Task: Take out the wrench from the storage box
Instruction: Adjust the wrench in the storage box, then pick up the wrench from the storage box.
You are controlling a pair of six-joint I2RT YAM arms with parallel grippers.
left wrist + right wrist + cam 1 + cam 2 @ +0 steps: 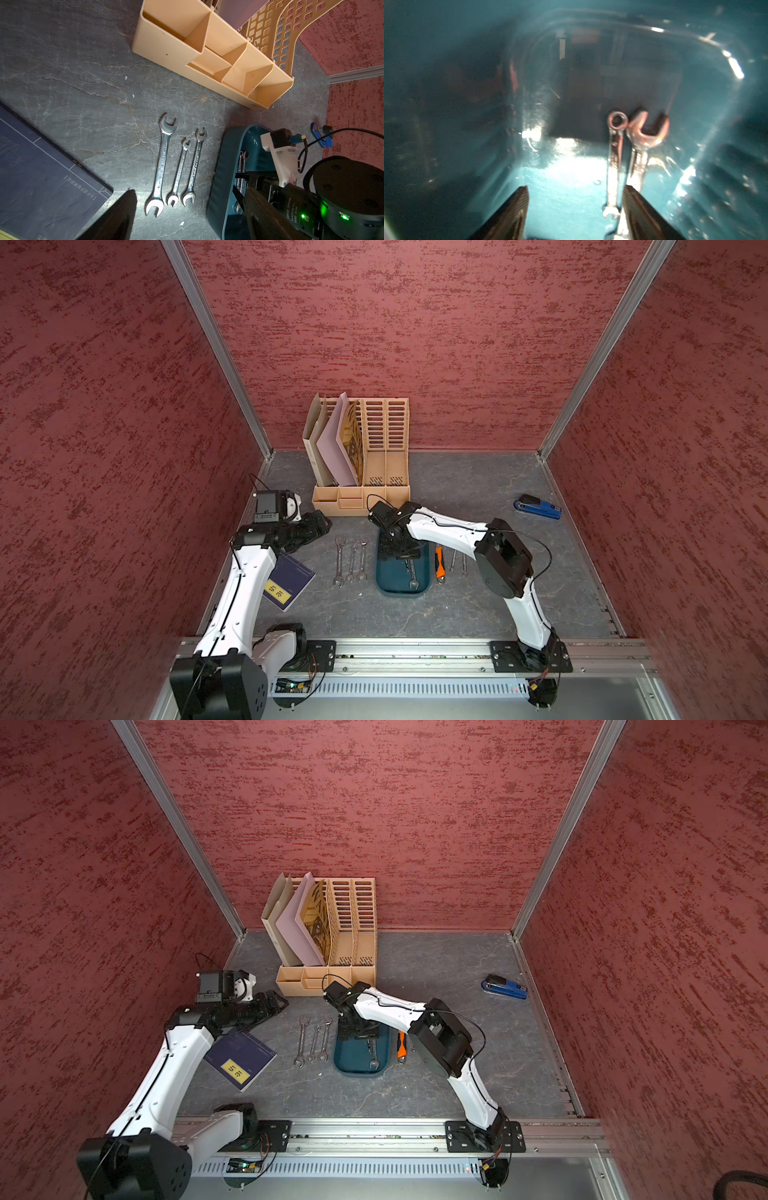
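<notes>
Right gripper (575, 187) reaches down inside the dark teal storage box (388, 576) on the grey worktop (478, 605), its fingers (508, 214) spread and gripping nothing. A slim wrench (613, 166) lies between them, beside a larger wrench (646, 133). Left gripper (320, 524) hovers well apart, fingers released.

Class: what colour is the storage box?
Dark teal; the storage box shows best in a top view.

Right wrist view is blurred, with glare inside the storage box (566, 187).
</notes>
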